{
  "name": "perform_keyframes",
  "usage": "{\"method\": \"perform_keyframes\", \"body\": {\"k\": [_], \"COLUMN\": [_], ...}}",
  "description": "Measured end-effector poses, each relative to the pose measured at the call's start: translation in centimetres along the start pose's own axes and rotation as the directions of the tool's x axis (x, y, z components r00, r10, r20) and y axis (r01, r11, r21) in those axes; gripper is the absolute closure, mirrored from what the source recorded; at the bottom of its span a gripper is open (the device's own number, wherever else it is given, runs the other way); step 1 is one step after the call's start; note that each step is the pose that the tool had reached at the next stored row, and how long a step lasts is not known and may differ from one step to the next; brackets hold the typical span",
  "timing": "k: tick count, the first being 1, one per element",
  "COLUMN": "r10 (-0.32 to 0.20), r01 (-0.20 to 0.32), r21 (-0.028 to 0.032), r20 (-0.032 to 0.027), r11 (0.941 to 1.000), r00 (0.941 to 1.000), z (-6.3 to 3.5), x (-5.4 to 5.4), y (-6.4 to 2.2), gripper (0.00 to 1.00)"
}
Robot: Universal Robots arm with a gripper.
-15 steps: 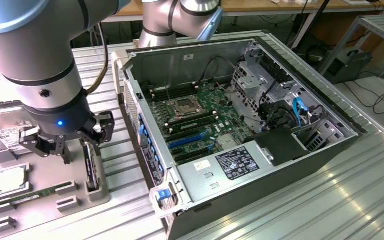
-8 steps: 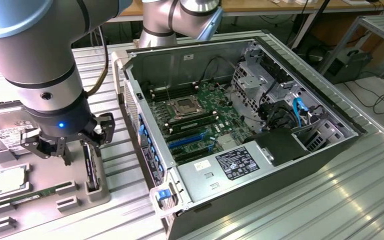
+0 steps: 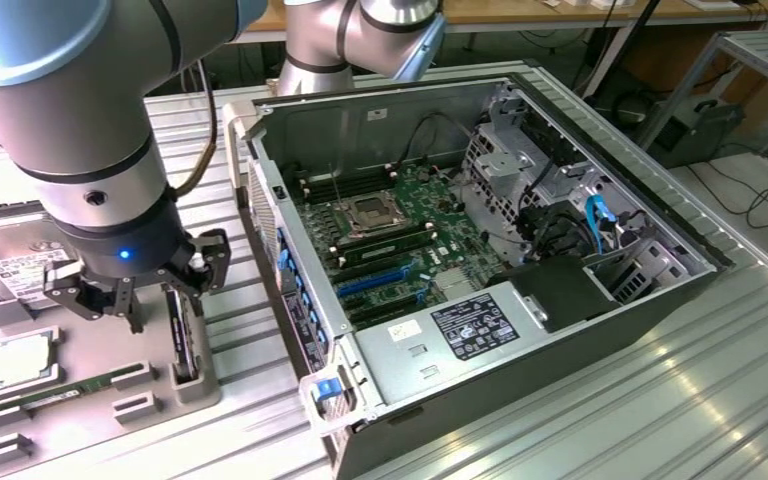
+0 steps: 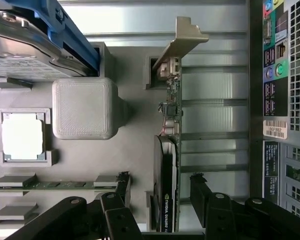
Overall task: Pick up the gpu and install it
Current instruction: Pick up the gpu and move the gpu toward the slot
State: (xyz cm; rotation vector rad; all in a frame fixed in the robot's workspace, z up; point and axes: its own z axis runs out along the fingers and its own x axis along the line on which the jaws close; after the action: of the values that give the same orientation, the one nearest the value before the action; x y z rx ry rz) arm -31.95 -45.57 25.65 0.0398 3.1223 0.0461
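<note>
**Exterior view: open gripper over the gpu in its tray**

Exterior view and wrist view agree: we see the gripper [image 3: 157,297] [image 4: 160,181] low over the grey tray [image 3: 91,425] [image 4: 135,150], jaws spread wide and holding nothing. The gpu [image 3: 181,335] [image 4: 169,142] stands on edge in a slot along the tray's edge that faces the case [image 3: 491,250] [image 4: 285,100]. In the wrist view one finger [image 4: 121,186] is on each side of the card, with a gap between each finger and the card. Its silver bracket [image 4: 182,37] sits at the end of the card away from the gripper.

On the same tray we make out the hard drive [image 3: 17,265] [image 4: 30,45] at a far corner, the CPU [image 3: 17,360] [image 4: 22,137] nearer the middle, and the RAM stick [image 3: 71,390] [image 4: 55,185] beside it. Tray and case both rest on the ribbed metal table [image 3: 651,400], and the case lies open with its motherboard [image 3: 398,235] exposed.
</note>
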Motion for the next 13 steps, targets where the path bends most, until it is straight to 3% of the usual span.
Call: {"method": "perform_keyframes", "body": {"k": [13], "r10": [0.000], "r01": [0.000], "r21": [0.0001], "r20": [-0.0001], "r11": [1.0000], "r00": [1.0000], "z": [0.81], "x": [0.02], "y": [0.10], "gripper": [0.40]}}
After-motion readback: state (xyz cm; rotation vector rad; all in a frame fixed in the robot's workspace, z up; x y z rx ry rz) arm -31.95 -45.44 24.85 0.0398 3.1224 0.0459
